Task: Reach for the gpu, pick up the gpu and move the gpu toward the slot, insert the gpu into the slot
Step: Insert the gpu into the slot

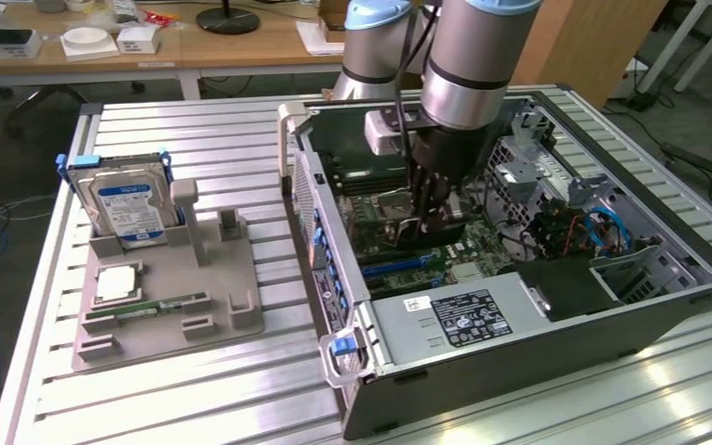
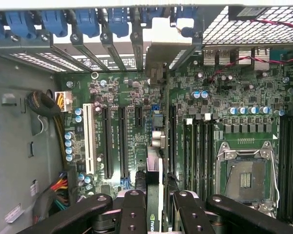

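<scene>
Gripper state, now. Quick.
Gripper: shut on the gpu, holding it edge-on above the motherboard inside the open computer case.

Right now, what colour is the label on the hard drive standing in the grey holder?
Blue and white; the hard drive label shows best in the exterior view.

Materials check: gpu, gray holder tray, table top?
The gpu, seen edge-on between the gripper jaws: likely fiberglass circuit board with a bright sheet-metal bracket. Holder tray: matte gray, molded look, probably plastic or 3D-printed. Table top: ribbed, silvery, soft glare, looks like extruded aluminium.
</scene>
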Available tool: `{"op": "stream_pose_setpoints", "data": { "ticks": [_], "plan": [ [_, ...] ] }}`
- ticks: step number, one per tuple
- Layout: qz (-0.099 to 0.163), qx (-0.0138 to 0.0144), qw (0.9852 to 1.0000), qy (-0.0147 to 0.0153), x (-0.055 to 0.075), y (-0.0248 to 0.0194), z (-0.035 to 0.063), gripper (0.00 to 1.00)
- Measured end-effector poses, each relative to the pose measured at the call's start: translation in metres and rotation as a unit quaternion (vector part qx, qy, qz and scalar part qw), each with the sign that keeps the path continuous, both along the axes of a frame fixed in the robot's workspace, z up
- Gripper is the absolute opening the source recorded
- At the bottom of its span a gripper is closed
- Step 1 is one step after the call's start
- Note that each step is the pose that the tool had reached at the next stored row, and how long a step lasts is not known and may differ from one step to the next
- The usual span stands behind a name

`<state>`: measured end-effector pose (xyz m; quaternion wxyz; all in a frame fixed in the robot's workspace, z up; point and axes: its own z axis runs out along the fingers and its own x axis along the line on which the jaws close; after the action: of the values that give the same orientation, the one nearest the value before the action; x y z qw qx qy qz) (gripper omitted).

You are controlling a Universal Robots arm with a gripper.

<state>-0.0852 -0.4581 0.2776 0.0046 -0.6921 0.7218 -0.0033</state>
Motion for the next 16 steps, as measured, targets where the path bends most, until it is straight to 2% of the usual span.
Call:
{"op": "stream_pose_setpoints", "data": {
  "ticks": [16],
  "plan": [
    [0.000, 0.0000, 1.0000, 0.0001, -0.0044, -0.0019, -0.0056, 0.26]
  ]
}}
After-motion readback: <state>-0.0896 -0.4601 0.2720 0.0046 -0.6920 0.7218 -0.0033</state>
